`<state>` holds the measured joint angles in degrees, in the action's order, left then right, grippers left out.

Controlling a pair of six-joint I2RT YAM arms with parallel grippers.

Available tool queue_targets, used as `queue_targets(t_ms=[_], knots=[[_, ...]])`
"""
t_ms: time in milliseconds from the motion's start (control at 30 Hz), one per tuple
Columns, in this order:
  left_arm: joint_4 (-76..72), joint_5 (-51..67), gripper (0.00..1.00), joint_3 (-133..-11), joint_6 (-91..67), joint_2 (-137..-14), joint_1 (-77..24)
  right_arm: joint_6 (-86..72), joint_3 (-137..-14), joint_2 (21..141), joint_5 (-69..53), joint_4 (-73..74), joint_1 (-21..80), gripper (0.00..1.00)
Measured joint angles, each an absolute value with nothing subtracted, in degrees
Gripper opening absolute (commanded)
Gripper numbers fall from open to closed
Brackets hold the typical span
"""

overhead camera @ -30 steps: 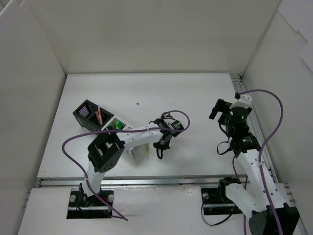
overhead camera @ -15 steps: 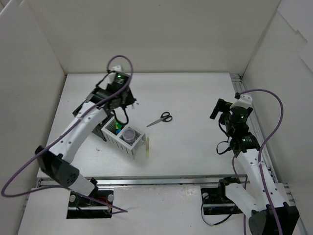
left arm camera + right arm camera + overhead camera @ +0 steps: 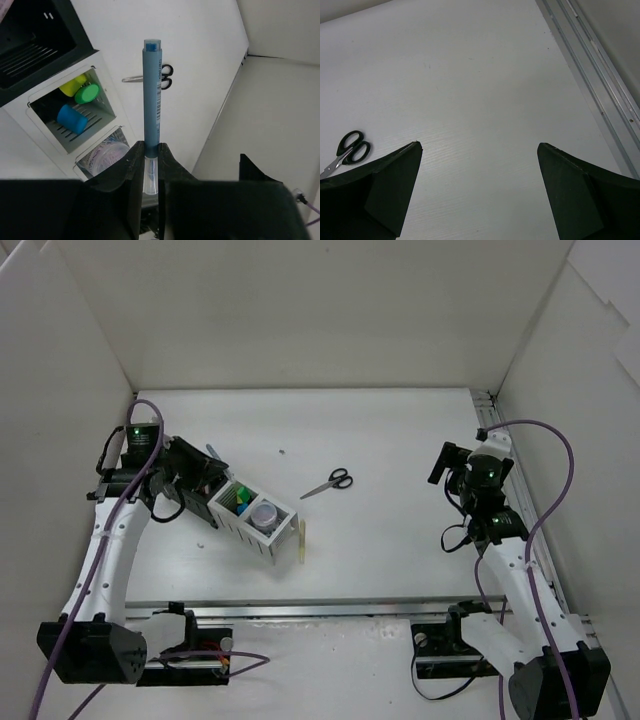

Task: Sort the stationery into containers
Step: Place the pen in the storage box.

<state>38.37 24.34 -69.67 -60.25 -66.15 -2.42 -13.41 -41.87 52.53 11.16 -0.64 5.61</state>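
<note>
My left gripper (image 3: pixel 196 473) is shut on a blue pen (image 3: pixel 151 90), which sticks out over the containers (image 3: pixel 243 534). The pen's tip (image 3: pixel 211 452) shows above the black box (image 3: pixel 40 45). One white box (image 3: pixel 102 75) holds yellow (image 3: pixel 71 85), green (image 3: pixel 88 93) and blue (image 3: pixel 71 119) tubs. The box beside it holds a clear round jar (image 3: pixel 264 512). Black-handled scissors (image 3: pixel 328 482) lie on the table right of the boxes. My right gripper (image 3: pixel 449 464) hangs open over bare table at the right, holding nothing, with the scissors (image 3: pixel 347 149) far to its left.
A pale yellow pen (image 3: pixel 301 538) lies on the table just right of the white boxes. White walls close the table in at the back and sides. A metal rail (image 3: pixel 600 80) runs along the right edge.
The left arm has swung from the near middle of the table, across the back of the boxes, to their left side. The right arm has not moved.
</note>
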Motion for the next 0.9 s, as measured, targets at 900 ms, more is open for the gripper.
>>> queue_targets(t_ms=[900], knots=[[35.53, 46.0, 0.0, -58.26, -64.77, -81.41, 15.14, -13.45, -41.87, 53.17, 11.68, -0.62, 5.61, 0.98]])
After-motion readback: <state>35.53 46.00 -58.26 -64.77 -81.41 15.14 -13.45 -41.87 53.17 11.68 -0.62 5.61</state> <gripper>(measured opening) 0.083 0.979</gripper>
